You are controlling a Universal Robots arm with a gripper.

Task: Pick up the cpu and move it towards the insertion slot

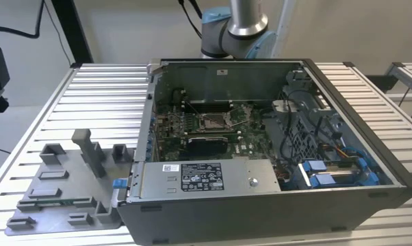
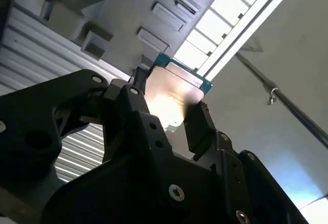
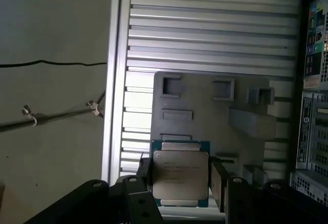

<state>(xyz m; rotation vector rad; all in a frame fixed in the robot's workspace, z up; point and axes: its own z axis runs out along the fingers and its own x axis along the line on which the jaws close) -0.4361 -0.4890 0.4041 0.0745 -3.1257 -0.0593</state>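
The cpu (image 3: 180, 172), a thin square chip with a pale metal top and a green edge, sits between my gripper's (image 3: 180, 180) two black fingers, which are shut on its opposite sides. In the second wrist view the cpu (image 2: 174, 93) glints brightly between the same fingers (image 2: 201, 119) of my gripper (image 2: 169, 106). It hangs above the grey plastic tray (image 3: 205, 106) on the ribbed table. The insertion slot (image 1: 213, 121), a silver-framed square socket, lies on the motherboard inside the open computer case (image 1: 261, 184).
The grey tray (image 1: 62, 200) with upright frames stands at the exterior view's left of the case. The arm's base (image 1: 237, 25) rises behind the case. Cables and a blue-tabbed drive bay (image 1: 336, 171) fill the case's right side. A table edge (image 3: 115, 80) runs beside the tray.
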